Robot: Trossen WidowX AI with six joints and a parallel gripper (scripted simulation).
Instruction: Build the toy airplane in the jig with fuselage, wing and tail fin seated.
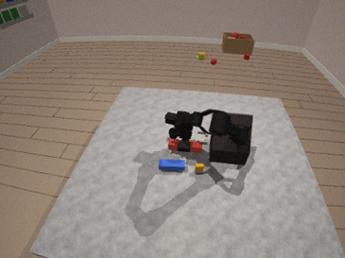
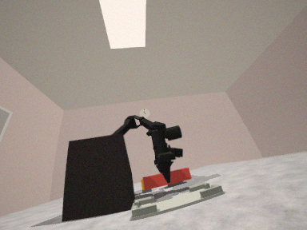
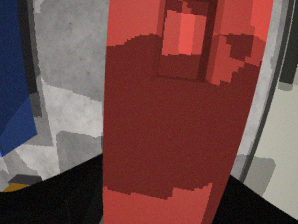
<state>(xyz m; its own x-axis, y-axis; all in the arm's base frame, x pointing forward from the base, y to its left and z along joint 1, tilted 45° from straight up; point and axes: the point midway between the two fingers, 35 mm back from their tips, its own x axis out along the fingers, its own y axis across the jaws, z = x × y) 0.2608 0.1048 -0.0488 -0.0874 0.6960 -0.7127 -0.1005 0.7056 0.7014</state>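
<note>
Gripping the red fuselage (image 1: 196, 147) (image 2: 181, 176) (image 3: 160, 120) between black jaws (image 1: 183, 146) (image 2: 169, 181).

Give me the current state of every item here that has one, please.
Jaws: closed on the fuselage
Red fuselage: gripped, apparently raised, unseated
Fuselage socket in wrist view: unfilled
Blue wing: on the mat, unfitted
Orange tail fin: on the mat, unfitted
Jig: on the mat, without fuselage
Brown box: open, red items inside
</note>
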